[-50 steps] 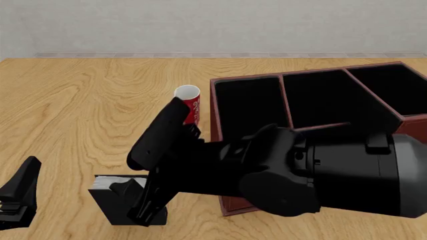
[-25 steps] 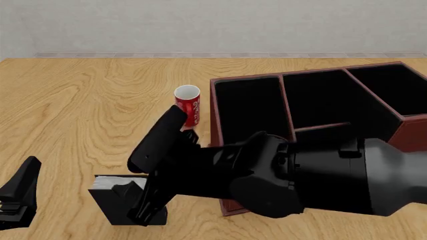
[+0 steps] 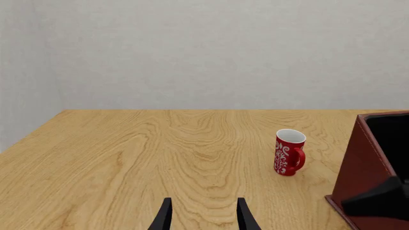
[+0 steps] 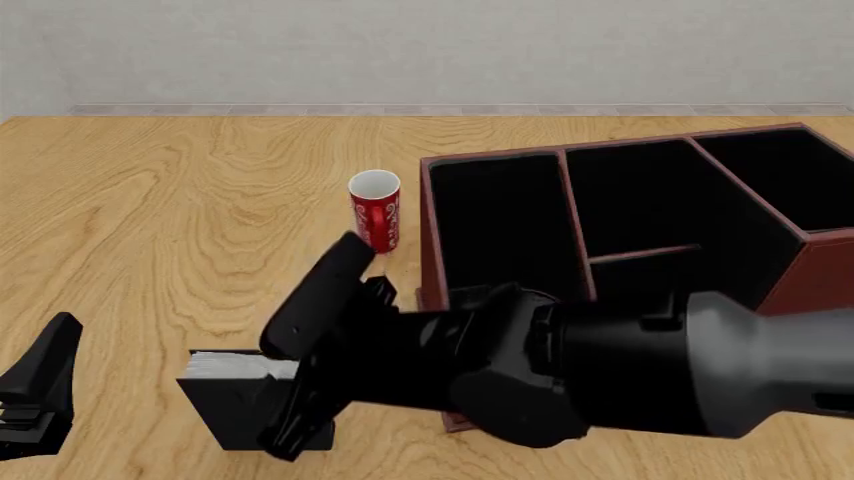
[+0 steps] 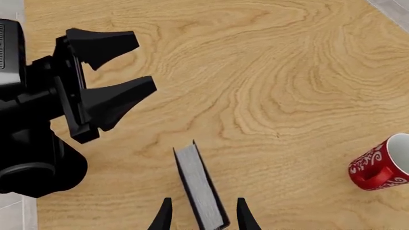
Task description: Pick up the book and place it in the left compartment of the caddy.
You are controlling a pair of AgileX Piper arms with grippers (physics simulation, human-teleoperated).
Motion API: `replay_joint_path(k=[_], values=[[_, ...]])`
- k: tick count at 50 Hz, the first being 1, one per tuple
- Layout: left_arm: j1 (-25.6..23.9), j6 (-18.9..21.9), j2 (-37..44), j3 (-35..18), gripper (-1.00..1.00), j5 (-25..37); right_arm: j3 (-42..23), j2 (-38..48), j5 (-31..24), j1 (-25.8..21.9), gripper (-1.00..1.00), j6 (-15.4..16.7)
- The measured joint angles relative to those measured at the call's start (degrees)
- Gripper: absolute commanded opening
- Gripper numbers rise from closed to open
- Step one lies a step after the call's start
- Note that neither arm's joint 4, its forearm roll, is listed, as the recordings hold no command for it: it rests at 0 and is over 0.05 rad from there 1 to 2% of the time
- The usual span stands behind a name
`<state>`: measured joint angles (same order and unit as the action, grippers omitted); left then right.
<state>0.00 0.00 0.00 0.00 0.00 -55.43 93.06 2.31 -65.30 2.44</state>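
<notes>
The book (image 4: 230, 368) stands upright on the table at the near left, black cover with white page edges up. In the right wrist view the book (image 5: 199, 187) sits between my right gripper's (image 5: 203, 216) two fingers, with a gap on each side. That right gripper (image 4: 274, 385) is open and straddles the book from the right. My left gripper (image 4: 40, 395) stands open and holds nothing, to the left of the book and apart from it. The reddish-brown caddy (image 4: 494, 156) stands at the right, and its left compartment (image 4: 501, 220) holds nothing.
A red mug (image 4: 376, 210) with a white pattern stands just left of the caddy's far left corner; it also shows as the mug (image 3: 289, 152) beside the caddy wall (image 3: 367, 167). My right arm (image 4: 627, 370) lies across the caddy's near side.
The right arm's body has sunk lower and swung a little, uncovering more of the mug and caddy. Its gripper has stayed around the book. The left gripper has not moved.
</notes>
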Motion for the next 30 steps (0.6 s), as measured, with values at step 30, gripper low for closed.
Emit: replay_joint_path(k=[30], values=[[0.00, 0.00, 0.00, 0.00, 1.00, 0.00, 1.34, 2.27, 2.50, 0.44, 1.00, -1.83]])
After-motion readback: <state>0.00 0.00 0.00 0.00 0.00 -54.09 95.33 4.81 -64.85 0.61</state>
